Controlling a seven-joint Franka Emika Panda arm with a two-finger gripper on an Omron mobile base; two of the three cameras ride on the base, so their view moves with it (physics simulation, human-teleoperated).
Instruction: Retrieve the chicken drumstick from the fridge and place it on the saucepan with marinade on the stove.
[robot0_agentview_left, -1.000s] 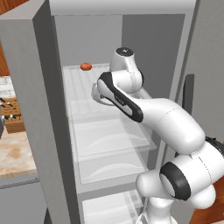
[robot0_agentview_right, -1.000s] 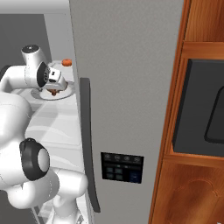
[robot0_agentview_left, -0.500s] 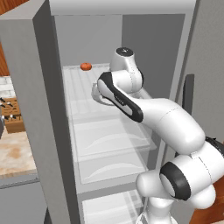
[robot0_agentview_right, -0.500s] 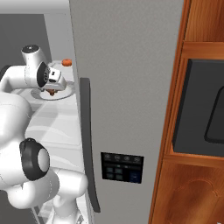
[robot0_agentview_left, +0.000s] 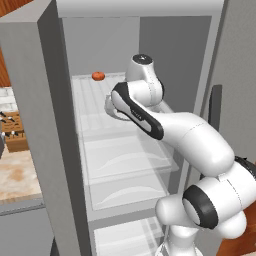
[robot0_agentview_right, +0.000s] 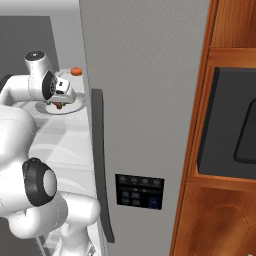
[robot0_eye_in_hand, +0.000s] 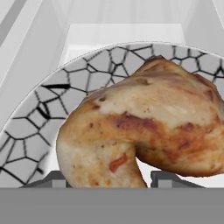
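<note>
One chicken drumstick (robot0_eye_in_hand: 144, 127) on one plate (robot0_eye_in_hand: 39, 118), arm reaching into the open fridge (robot0_agentview_left: 45, 100).

The drumstick lies on a white plate with a black crackle pattern, on an upper fridge shelf (robot0_agentview_left: 100, 107), near its front edge. The fingers (robot0_eye_in_hand: 50, 179) flank the meat's lower end and look closed against it, though contact is hard to confirm. One small red-orange round item (robot0_agentview_left: 98, 76) sits at the shelf's back left corner. The gripper (robot0_agentview_right: 59, 104) points down over the plate.

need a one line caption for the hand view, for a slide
Gripper straddling the chicken drumstick on a crackle-patterned plate inside the fridge.
</note>
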